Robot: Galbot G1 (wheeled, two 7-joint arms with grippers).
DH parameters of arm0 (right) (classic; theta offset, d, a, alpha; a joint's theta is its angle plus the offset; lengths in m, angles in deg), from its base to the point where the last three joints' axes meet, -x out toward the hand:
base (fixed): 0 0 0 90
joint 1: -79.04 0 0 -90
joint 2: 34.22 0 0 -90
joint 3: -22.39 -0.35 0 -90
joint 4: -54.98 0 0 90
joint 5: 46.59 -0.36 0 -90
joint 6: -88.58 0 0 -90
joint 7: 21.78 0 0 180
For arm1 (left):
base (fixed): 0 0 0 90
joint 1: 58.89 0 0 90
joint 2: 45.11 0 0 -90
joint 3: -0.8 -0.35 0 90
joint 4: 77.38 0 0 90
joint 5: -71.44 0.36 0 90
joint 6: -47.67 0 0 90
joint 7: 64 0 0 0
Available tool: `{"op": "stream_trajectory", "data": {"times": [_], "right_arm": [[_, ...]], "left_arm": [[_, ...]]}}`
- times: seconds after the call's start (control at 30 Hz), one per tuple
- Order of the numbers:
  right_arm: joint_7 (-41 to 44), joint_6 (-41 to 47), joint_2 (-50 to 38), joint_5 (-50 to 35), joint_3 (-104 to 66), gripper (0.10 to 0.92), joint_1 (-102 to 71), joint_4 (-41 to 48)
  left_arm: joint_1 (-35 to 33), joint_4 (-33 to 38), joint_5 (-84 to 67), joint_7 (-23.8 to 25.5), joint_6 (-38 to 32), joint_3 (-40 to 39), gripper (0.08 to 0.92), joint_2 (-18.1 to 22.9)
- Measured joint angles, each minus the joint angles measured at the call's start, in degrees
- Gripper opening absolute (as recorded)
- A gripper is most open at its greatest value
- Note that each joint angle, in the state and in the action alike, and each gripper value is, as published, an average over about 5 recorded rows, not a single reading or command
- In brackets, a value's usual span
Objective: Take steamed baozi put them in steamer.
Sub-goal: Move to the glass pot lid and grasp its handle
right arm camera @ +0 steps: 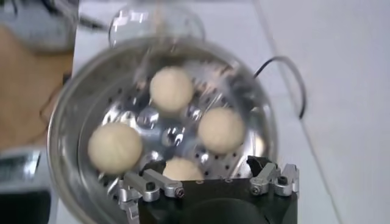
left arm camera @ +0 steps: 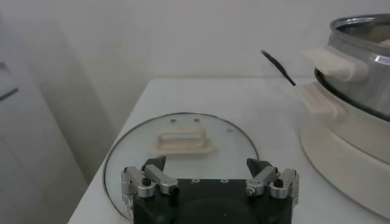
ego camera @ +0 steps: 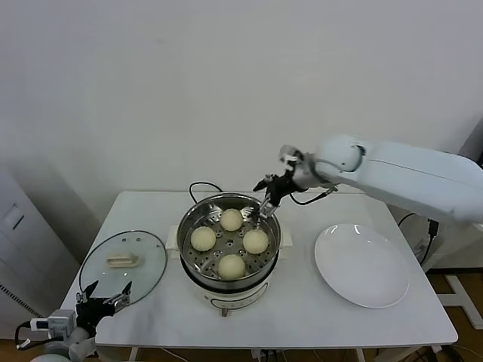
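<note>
All four steamed baozi (ego camera: pixel 230 242) are seen resting on the perforated tray inside the steamer (ego camera: pixel 190 228). They are judged light, soft and easily dented, so a gentle hold across the widest part of the dome would be advised. The right hand (ego camera: pixel 263 210) is held over the steamer's far rim, fingers spread, nothing gripped. The left hand (left arm camera: pixel 210 180) is parked beside the steamer over the glass lid (left arm camera: pixel 231 141), fingers apart and empty.

No readable text, label, brand, number or sign shows anywhere: none on the steamer (ego camera: pixel 229 245), the glass lid (left arm camera: pixel 183 146) or the plate (ego camera: pixel 362 265).
</note>
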Motion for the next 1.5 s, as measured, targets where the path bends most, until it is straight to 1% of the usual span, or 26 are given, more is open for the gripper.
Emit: {"op": "stream_trajectory", "data": {"times": [0.27, 0.53, 0.73, 0.97, 1.2, 1.5], "right_arm": [[-9.38, -9.96, -7.8, -0.86, -18.69, 0.823, -15.77, -1.85], [-19.1, -17.83, -9.18, 3.14, -43.41, 0.823, -38.2, -2.95], [-23.32, -19.85, -5.52, 8.6, -63.57, 0.823, -56.34, -4.55], [-24.43, -20.38, 1.03, 15.96, -83.69, 0.823, -74.44, -5.89], [-23.51, -20.47, 7.1, 23.91, -98.61, 0.823, -87.51, -6.37], [-21.08, -20.99, 13.55, 33.08, -109.47, 0.823, -98.07, -6.61]], "left_arm": [[0.97, -0.04, 0.0, 0.47, -0.1, -0.05, 0.823, -0.11], [1.4, 0.29, 0.37, 1.2, -0.23, 0.54, 0.823, -0.54], [1.14, 0.49, 2.11, 2.51, -0.3, 1.43, 0.823, -0.8], [0.05, -0.05, 8.31, 4.5, -1.44, 2.19, 0.823, -1.9], [-2.08, -1.07, 21.97, 5.82, -5.1, 2.43, 0.823, -2.72], [-3.71, -3.66, 42.78, 5.82, -11.38, 2.77, 0.823, -1.73]]}}
